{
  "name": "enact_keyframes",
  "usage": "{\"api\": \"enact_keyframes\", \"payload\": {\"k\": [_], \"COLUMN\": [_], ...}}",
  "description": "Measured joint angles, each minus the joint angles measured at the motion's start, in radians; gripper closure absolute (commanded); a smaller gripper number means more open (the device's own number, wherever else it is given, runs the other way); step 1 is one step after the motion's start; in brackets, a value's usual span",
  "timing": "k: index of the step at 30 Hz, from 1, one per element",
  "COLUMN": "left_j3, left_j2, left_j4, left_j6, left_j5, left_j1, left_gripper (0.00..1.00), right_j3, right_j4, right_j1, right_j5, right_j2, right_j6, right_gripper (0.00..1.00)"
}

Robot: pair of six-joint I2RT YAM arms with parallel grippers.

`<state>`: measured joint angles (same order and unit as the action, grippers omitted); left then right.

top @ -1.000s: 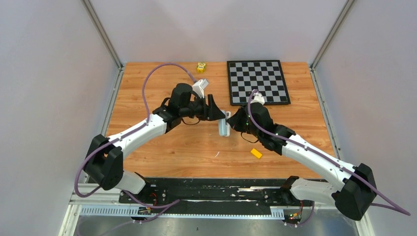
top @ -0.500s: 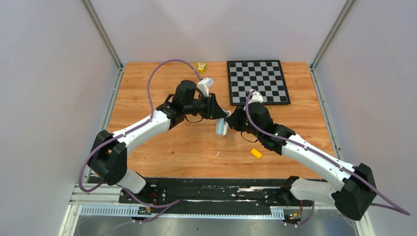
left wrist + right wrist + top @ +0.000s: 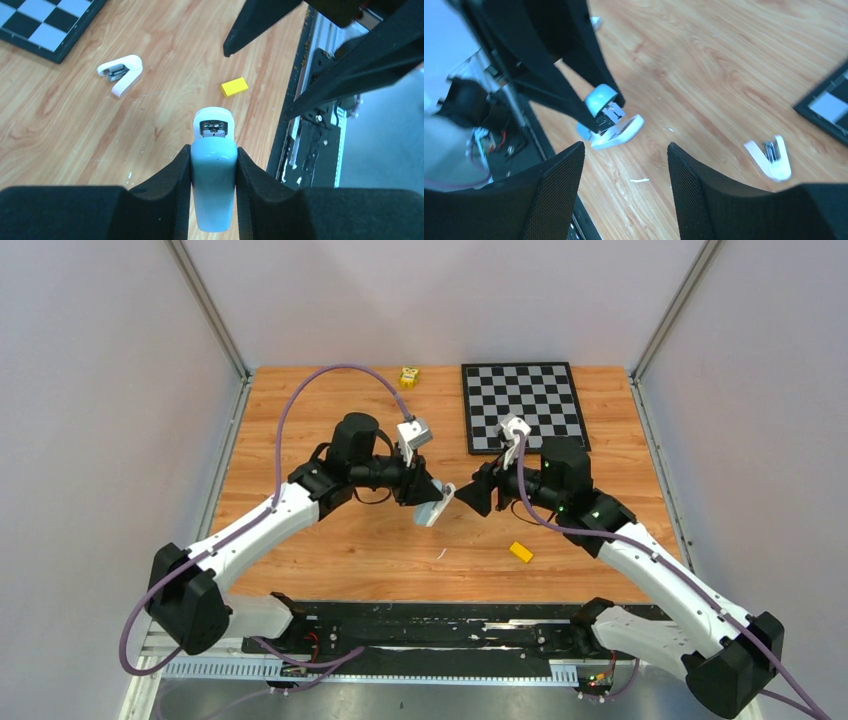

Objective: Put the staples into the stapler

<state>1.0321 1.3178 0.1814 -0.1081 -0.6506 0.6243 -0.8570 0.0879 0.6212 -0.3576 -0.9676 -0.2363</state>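
Your left tool (image 3: pixel 214 151) is clamping the pale blue stapler (image 3: pixel 214 185) above the worktop (image 3: pixel 75 135). Your right tool (image 3: pixel 625 150) is hanging wide apart, empty, and the staples (image 3: pixel 116 73) are sitting in a white clip (image 3: pixel 129 79) near the chessboard (image 3: pixel 45 27).

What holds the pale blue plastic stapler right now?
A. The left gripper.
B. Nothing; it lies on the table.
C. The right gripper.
A: the left gripper is clamped on both sides of the pale blue plastic stapler, while the right gripper is open and empty.
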Motion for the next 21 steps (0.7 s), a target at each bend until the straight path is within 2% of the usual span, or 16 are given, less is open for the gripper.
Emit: {"api": "enact_keyframes", "payload": {"k": [4, 10, 21], "left_j3": [-0.036, -0.036, -0.046], "left_j2": [-0.055, -0.06, -0.104], "left_j4": [0.003, 0.002, -0.021], "left_j6": [0.102, 0.164, 0.18], "left_j5": [-0.065, -0.154, -0.206], "left_j1": [0.0, 0.0, 0.0], "left_gripper": [1.0, 1.0, 1.0], "right_j3": [-0.014, -0.014, -0.129], "right_j4": [0.01, -0.02, 0.068], "right_j1": [0.0, 0.0, 0.0], "right_j5": [-0.171, -0.371, -0.561], "right_j2": [-0.002, -0.014, -0.223], "right_j6": [0.135, 0.296, 0.447], "right_gripper": [0.33, 0.32, 0.42]}}
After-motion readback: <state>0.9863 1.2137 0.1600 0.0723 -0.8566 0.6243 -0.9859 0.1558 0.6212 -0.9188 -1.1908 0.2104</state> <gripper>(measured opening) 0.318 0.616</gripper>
